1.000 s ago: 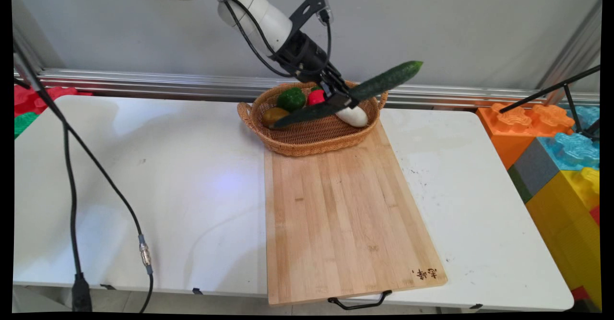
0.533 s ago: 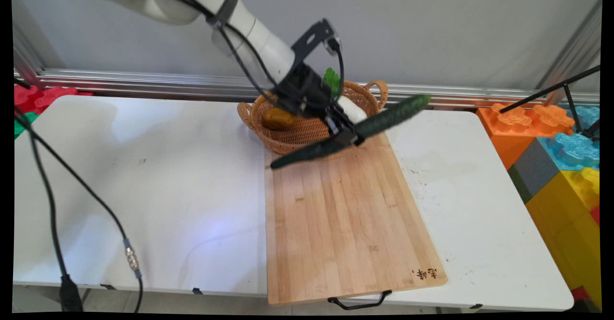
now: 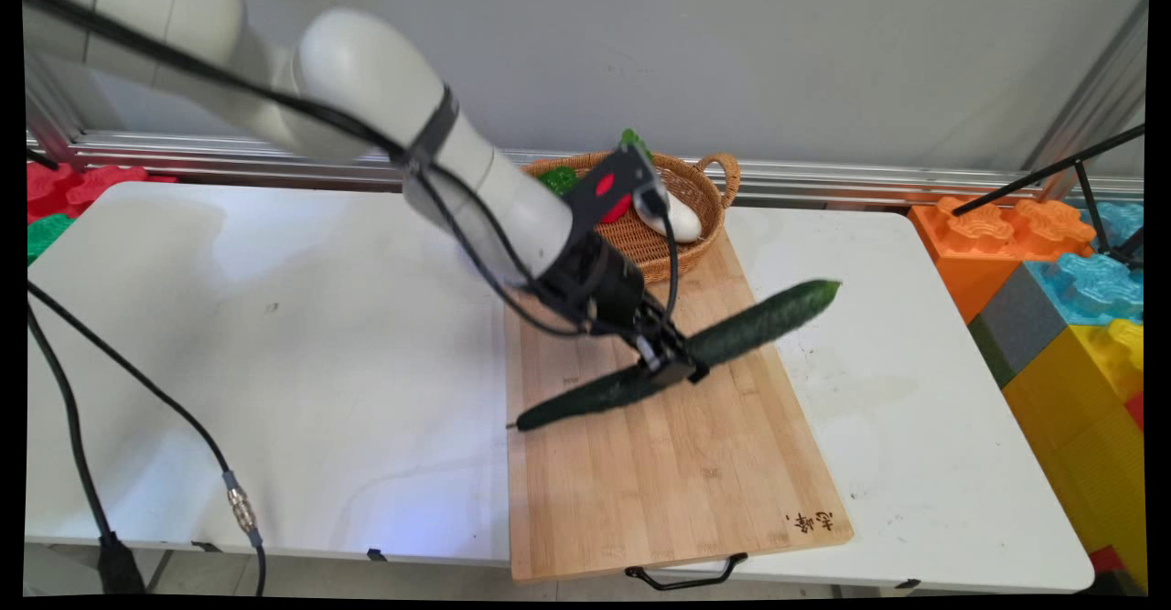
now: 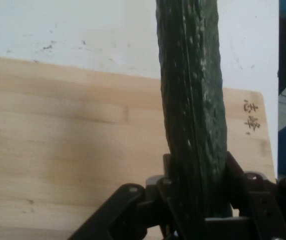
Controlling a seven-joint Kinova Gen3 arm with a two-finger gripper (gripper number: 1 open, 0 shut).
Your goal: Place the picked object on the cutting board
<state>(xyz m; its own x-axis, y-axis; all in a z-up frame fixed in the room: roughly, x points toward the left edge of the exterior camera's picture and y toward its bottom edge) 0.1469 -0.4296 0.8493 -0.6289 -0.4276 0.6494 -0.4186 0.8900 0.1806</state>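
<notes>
A long dark green cucumber [image 3: 759, 322] hangs tilted over the wooden cutting board [image 3: 659, 464], its right end higher than its left. My gripper [image 3: 672, 368] is shut on the cucumber near its middle. In the hand view the cucumber [image 4: 193, 100] runs up from between the fingers, with the cutting board [image 4: 57, 150] below it. Behind the board stands a wicker basket [image 3: 700, 180] holding a white vegetable [image 3: 682, 219], a red one [image 3: 615, 210] and a green one [image 3: 558, 178], partly hidden by the arm.
The board has a black handle [image 3: 682, 578] at the table's near edge. Big coloured foam blocks [image 3: 1070, 290] stand off the table's right side. Black cables [image 3: 119, 381] hang over the left of the white table [image 3: 274, 336].
The gripper has carried the cucumber from above the basket toward the near side and lower, out over the middle of the cutting board. The cucumber keeps its tilt.
</notes>
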